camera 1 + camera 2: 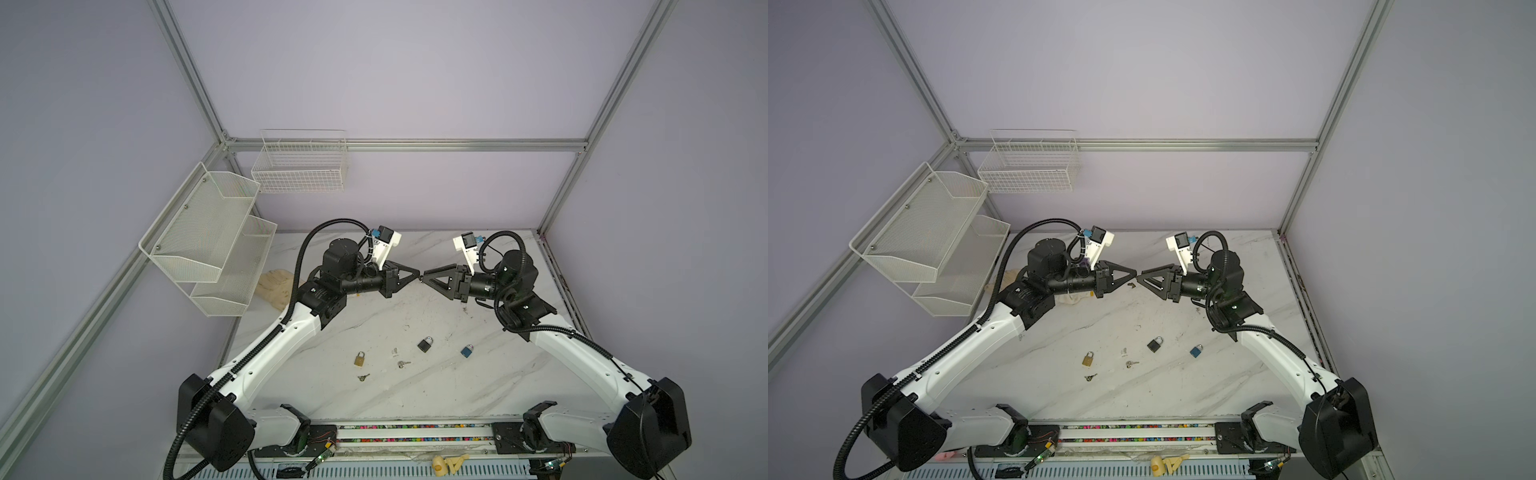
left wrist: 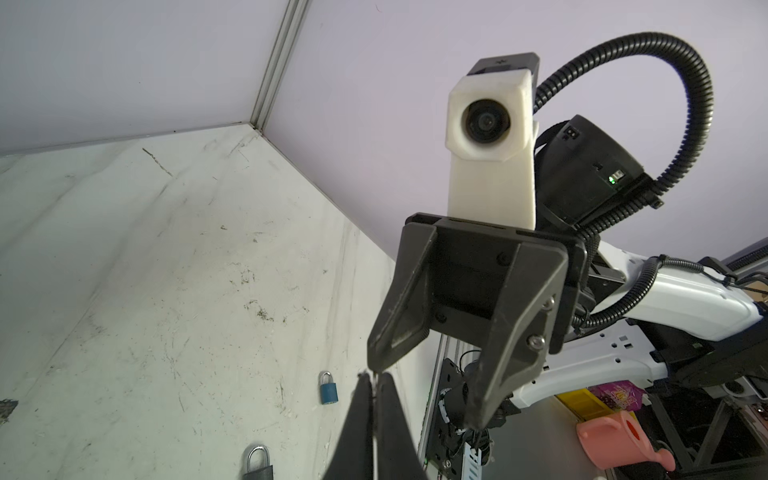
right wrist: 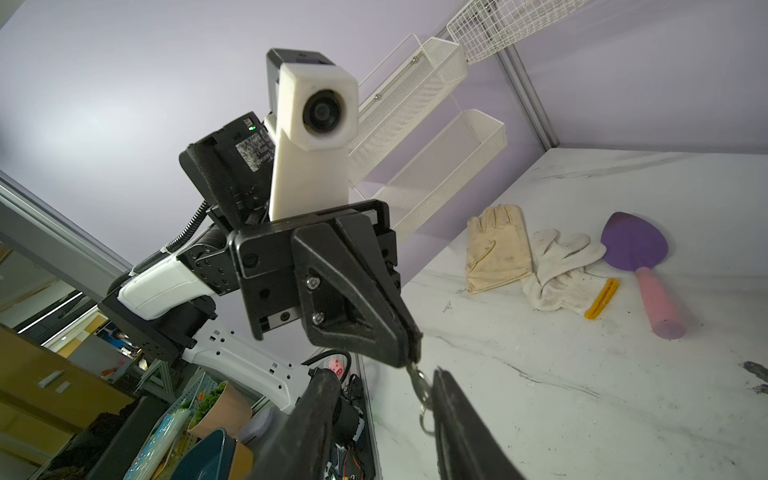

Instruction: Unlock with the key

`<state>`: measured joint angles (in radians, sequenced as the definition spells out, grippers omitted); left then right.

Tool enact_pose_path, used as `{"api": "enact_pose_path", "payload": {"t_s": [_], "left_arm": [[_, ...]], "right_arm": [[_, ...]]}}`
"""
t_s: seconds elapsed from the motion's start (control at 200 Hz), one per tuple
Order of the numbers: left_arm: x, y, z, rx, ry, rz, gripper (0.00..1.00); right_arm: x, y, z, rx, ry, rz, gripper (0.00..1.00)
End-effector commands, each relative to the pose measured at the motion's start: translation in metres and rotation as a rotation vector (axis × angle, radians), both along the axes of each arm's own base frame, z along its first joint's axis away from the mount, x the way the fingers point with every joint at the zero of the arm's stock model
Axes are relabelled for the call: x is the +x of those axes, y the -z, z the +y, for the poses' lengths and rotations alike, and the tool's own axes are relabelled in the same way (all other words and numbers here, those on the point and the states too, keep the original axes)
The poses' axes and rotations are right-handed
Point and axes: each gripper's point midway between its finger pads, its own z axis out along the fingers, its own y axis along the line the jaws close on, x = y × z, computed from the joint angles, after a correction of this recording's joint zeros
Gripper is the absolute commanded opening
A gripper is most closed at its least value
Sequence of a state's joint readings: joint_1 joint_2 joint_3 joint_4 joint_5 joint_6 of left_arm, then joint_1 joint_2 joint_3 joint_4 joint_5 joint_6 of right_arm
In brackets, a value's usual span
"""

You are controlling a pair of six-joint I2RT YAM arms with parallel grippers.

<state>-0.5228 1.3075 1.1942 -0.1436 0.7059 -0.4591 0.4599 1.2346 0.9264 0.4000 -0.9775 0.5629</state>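
1. Writing: a sticker (image 3: 254,151) on the left arm's black wrist housing carries print, but it is too blurred to read. No brand or marking can be made out on any lock.
2. The key (image 3: 417,380) is small and silver, with a thin wire ring hanging from it. It is held in the air over the middle of the marble-patterned table (image 1: 415,399), farther back than the locks.
3. The left gripper (image 3: 409,357) is clamped on the key, with its jaws pressed together on the top end.
4. The right gripper (image 2: 427,395) faces it tip to tip with its jaws apart. The key hangs between the fingers, just beside one of them; whether it touches that finger cannot be told.
5. Three padlocks lie in a loose row on the near half of the table, all with shackles closed: a brass padlock (image 1: 360,359) on the left, a black padlock (image 1: 424,344) in the middle and a blue padlock (image 1: 467,350) on the right.
6. A second key (image 1: 404,364) lies between the brass and black padlocks, and a third key (image 1: 363,377) lies just nearer than the brass one.
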Motion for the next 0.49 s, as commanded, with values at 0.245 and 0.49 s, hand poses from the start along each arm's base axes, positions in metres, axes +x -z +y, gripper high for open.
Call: {"api": "enact_pose_path", "payload": {"t_s": [0.245, 0.49], "left_arm": [[-0.0175, -0.0603, -0.0026, -0.062, 0.100, -0.151, 0.00], [-0.0202, -0.0614, -0.0042, -0.062, 0.121, -0.155, 0.00]], "right_arm": [[0.0019, 0.0108, 0.0020, -0.021, -0.024, 0.008, 0.38], [0.0008, 0.0081, 0.0024, -0.018, -0.032, 0.001, 0.35]]}}
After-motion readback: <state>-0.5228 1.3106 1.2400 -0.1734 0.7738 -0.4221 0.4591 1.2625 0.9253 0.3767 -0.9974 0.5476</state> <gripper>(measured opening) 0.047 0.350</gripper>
